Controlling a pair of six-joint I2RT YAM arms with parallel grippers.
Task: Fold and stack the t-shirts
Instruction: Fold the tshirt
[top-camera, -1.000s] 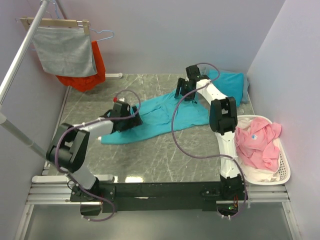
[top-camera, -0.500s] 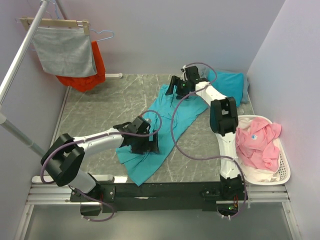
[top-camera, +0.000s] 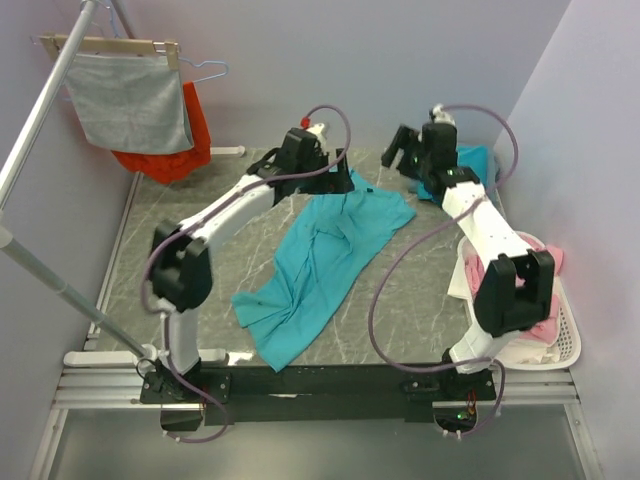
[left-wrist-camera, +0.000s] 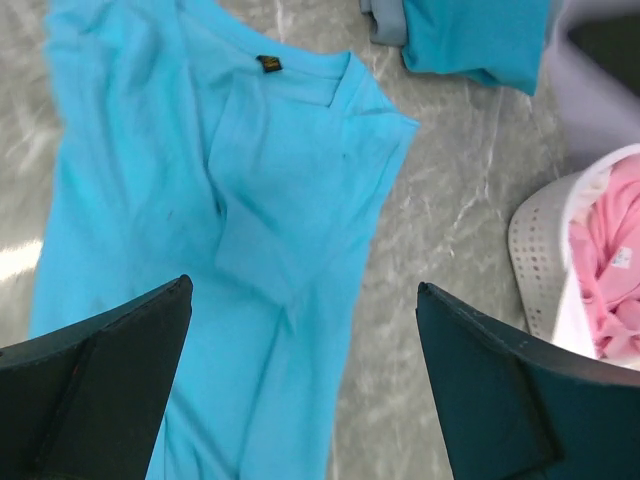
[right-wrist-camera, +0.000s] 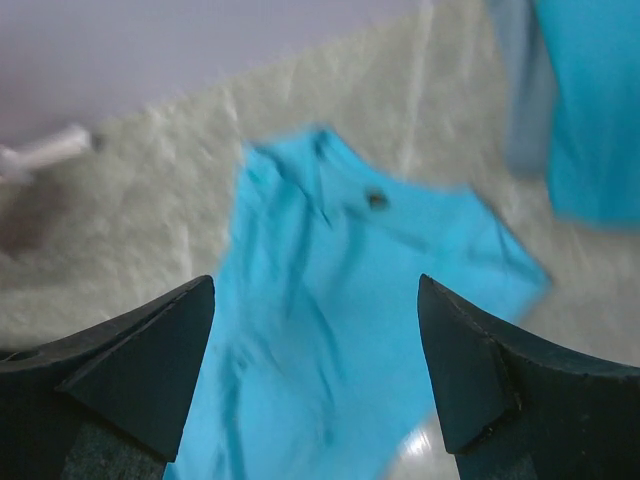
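**A:** Your t-shirt (top-camera: 318, 262) lies loose and rumpled on the counter (top-camera: 234, 270), out to the left of the basket (top-camera: 570, 350). It runs slantwise. The collar (left-wrist-camera: 300, 75) end reaches past the basket's far rim, and the hem sits about level with its near rim.

**B:** You're holding nothing. Your left fingers (top-camera: 328, 175) hang spread wide over the collar end. Your right fingers (top-camera: 400, 150) are spread and empty too, hovering towards the corner beyond the basket.

**A:** I'd judge the step in hand is flattening, before any fold. Take one shoulder in each set of fingers, right at the seam, and pinch the edge only. Then draw them apart and drag the body straight. A long ridge of bunched cloth runs down the middle, so pull it out first or your fold will likely go crooked.

**B:** Mind the second t-shirt (top-camera: 478, 160), already folded in the corner beyond the basket and close to that collar. Don't snag it. Your right arm reaches across the basket, where the pink garment (top-camera: 547, 262) is heaped. The grey cloth (top-camera: 130, 100) and orange-red garment (top-camera: 192, 140) hang together, across the counter from the basket, and shouldn't bother you.
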